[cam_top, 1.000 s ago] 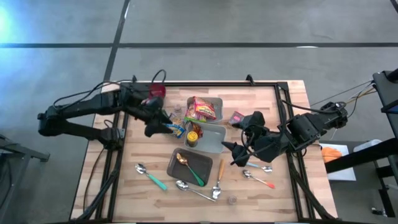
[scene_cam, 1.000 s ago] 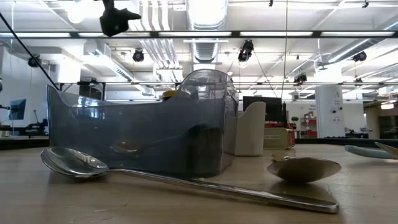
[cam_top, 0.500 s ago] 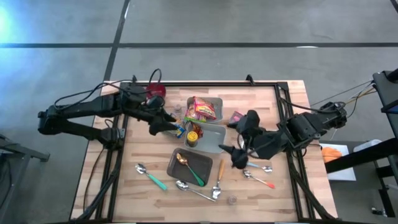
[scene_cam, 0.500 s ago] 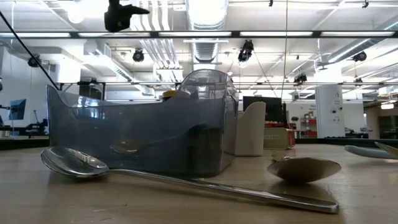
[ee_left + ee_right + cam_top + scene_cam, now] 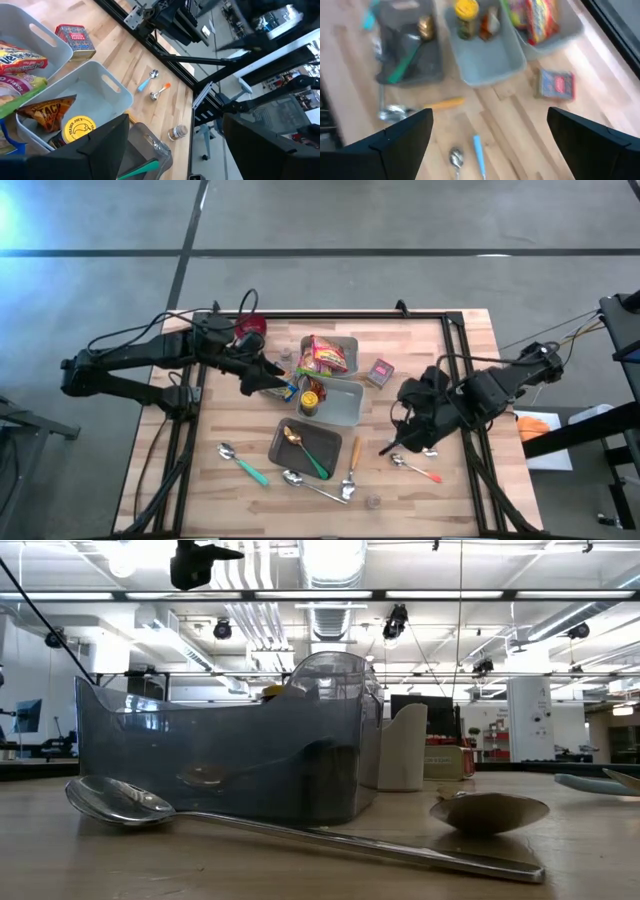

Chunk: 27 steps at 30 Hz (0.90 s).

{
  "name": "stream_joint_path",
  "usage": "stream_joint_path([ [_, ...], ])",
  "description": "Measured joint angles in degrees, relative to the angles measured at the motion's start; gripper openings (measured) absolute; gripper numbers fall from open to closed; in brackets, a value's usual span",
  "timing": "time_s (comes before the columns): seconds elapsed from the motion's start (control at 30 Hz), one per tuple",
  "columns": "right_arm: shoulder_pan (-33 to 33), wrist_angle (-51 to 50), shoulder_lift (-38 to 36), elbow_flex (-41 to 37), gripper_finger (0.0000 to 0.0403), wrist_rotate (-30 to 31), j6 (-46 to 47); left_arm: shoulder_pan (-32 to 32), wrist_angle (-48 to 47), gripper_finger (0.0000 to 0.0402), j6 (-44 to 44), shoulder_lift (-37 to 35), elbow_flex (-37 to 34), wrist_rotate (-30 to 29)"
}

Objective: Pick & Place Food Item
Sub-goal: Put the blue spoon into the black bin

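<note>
Food lies in two light grey bins: colourful snack packets (image 5: 325,356) in the far bin (image 5: 349,343), and a yellow-lidded jar (image 5: 312,398) with an orange packet (image 5: 54,108) in the near bin (image 5: 345,408). A small red box (image 5: 380,371) lies flat on the wood to the right of the bins. My left gripper (image 5: 272,380) hovers open at the bins' left side, above the table (image 5: 175,142). My right gripper (image 5: 390,442) hangs open over the wood to the right of the bins, slanting down (image 5: 490,135). Neither holds anything.
A dark tray (image 5: 325,440) near the front holds a gold spoon with a green handle. Loose spoons lie around it, among them a teal-handled one (image 5: 243,463), an orange-handled one (image 5: 352,465) and two (image 5: 418,460) under the right arm. A small jar (image 5: 372,501) stands at the near edge.
My right gripper has drawn back from the bins toward the table's right and near edges, sunk lower and tipped further downward; the red box, which it partly hid, now shows whole. It stays open. My left gripper has turned slightly in place.
</note>
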Motion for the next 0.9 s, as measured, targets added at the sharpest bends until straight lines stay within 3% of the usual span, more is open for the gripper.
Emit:
stream_joint_path([
  [0.17,2.26,0.62,-3.20,-9.09,0.0389,1.90,9.10,0.00,0.00,0.0324,0.08,0.00,0.00,-0.13],
  [0.43,6.41,4.48,-15.06,-26.79,0.0389,4.98,25.68,-0.09,2.92,0.0324,-1.30,0.69,0.00,-0.81],
  [0.6,5.21,8.27,-17.42,-35.40,0.0389,-5.81,21.70,-1.78,7.82,0.0324,1.53,3.18,0.89,1.82],
  [0.9,5.12,15.30,-15.60,-44.03,0.0389,-6.37,22.88,-2.23,4.82,0.0323,3.05,4.09,2.47,2.16],
])
